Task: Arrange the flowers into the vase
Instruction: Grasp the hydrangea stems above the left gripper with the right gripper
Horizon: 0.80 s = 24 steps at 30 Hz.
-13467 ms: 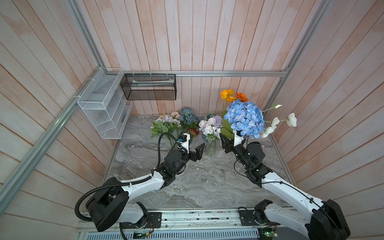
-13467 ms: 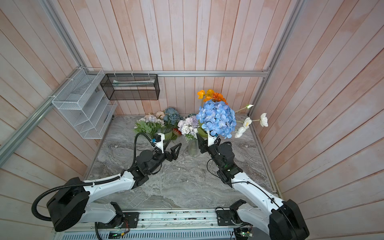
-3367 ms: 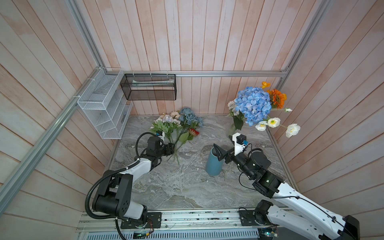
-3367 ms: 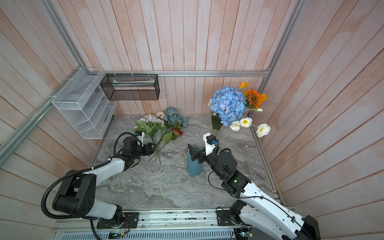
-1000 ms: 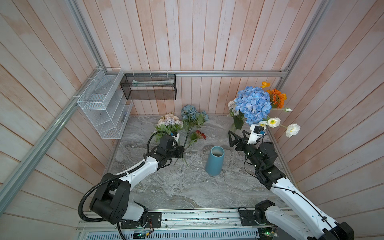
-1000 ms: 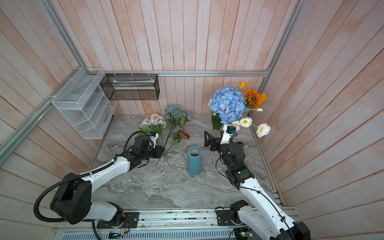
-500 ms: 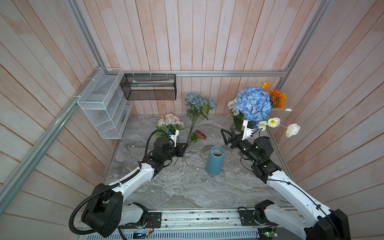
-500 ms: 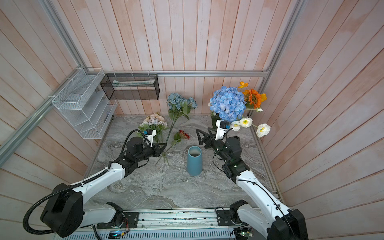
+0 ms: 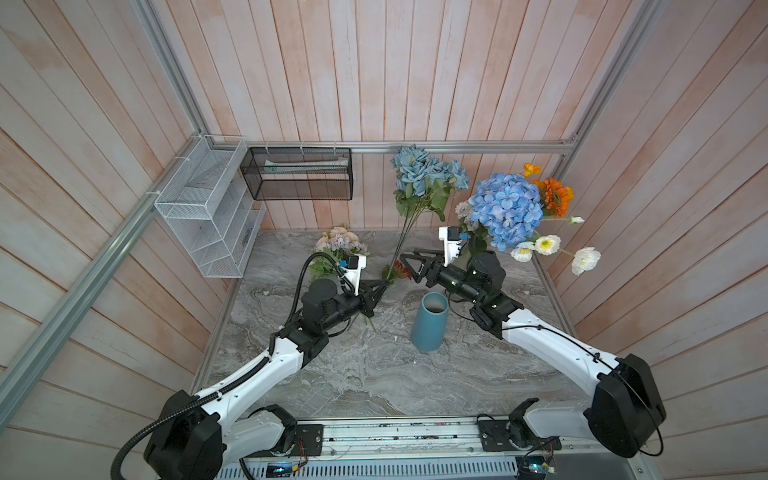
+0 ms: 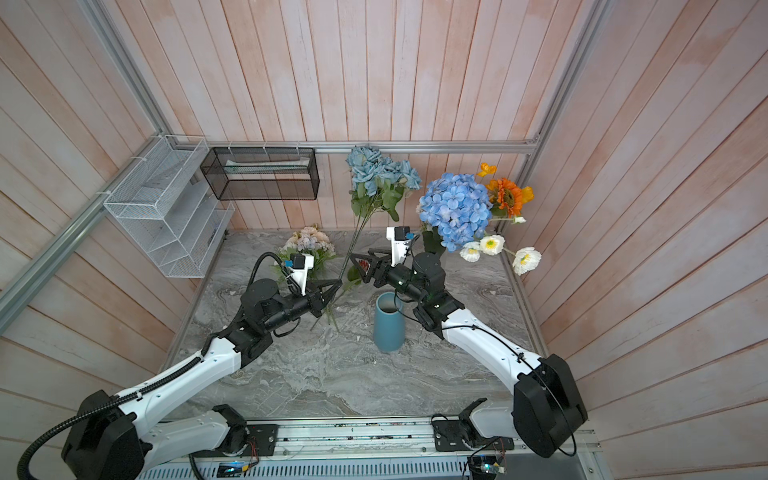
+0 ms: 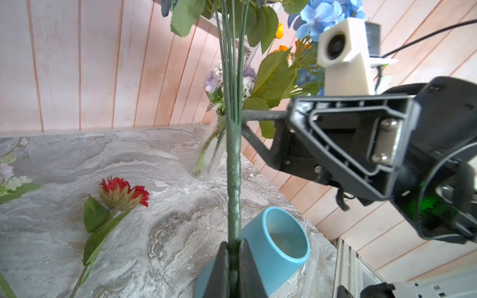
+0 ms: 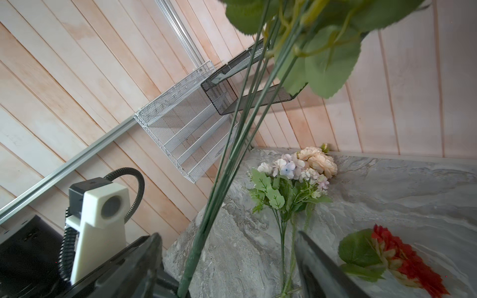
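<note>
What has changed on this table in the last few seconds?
The left gripper took hold of the dusty blue rose bunch lying on the grey marble table and raised it upright. The right gripper let go of the teal cylindrical vase and swung over to the roses; its open jaws now flank their stem. The vase, the bright blue hydrangea bouquet and the peach bunch stayed put.

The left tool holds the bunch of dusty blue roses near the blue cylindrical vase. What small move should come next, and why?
Probably close the right tool on the green stem. Its jaws stand open on either side of that stem, above the left tool's shut grip, so the dusty blue rose bunch could be steadied before entering the empty blue cylindrical vase.
</note>
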Available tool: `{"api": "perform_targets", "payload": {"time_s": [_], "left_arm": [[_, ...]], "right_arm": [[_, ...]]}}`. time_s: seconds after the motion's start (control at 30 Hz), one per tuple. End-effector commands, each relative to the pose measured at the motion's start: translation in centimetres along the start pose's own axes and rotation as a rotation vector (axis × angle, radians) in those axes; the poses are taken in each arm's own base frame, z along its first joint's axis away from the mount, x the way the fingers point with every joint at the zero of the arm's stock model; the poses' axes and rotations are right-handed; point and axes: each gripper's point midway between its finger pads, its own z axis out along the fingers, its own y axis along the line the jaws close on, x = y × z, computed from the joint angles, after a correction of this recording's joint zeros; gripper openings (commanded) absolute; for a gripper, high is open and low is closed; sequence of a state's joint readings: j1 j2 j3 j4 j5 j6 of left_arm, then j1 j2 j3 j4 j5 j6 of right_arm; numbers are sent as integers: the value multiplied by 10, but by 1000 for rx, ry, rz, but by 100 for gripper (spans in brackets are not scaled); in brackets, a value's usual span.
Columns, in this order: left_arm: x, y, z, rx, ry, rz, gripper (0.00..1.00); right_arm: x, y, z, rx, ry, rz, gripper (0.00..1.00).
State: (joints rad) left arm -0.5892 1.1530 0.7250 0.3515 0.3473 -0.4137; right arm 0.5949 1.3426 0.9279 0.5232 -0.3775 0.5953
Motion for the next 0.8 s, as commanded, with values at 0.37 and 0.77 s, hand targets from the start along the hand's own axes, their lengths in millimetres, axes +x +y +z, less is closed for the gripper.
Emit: {"api": "perform_targets", "payload": {"time_s": [0.37,0.77], "left_arm": [[-2,-19,-5,37,-45,108,0],[-3,-14,-6,0,-48,100,33]], "right_arm": [[-15,32,16,-186,-31,51,27],[-20,37,20,-197,-17,-9,0]]}}
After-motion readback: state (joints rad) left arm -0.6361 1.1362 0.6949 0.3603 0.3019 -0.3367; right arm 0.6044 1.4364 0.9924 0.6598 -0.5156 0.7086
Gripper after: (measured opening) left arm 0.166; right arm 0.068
